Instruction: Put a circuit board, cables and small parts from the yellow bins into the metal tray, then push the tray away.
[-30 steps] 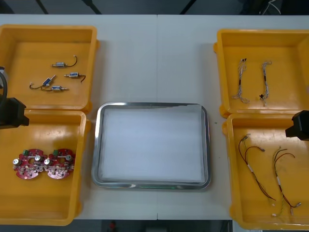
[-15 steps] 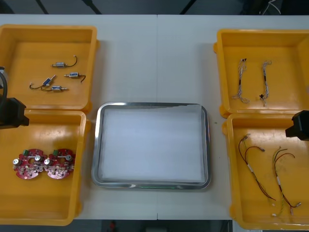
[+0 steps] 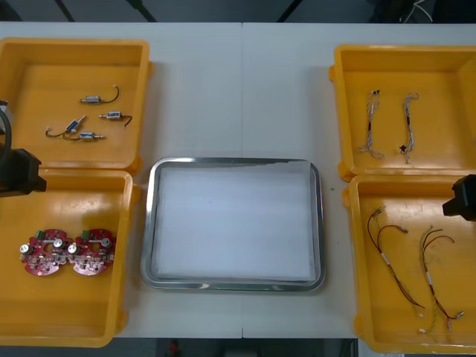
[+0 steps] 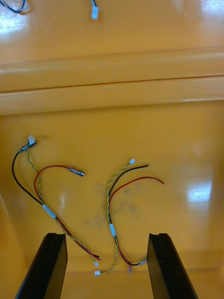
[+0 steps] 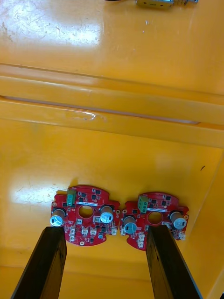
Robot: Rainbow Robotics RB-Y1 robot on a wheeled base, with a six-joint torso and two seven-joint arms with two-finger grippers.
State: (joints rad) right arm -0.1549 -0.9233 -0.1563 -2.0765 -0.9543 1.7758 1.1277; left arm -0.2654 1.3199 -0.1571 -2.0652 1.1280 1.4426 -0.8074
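Hovering over the near left yellow bin (image 3: pixel 74 312), the left gripper (image 5: pixel 105 232) holds its fingers spread above two round red circuit boards (image 5: pixel 77 233); the right gripper (image 4: pixel 106 236), likewise spread, hangs over red and yellow cables (image 4: pixel 112 228) in the near right yellow bin (image 3: pixel 379 316). The metal tray (image 3: pixel 148 223), white inside, sits between them.

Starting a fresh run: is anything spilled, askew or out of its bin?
Nothing stands out: circuit boards, cables and small metal parts lie inside the yellow bins; the metal tray sits square between them.
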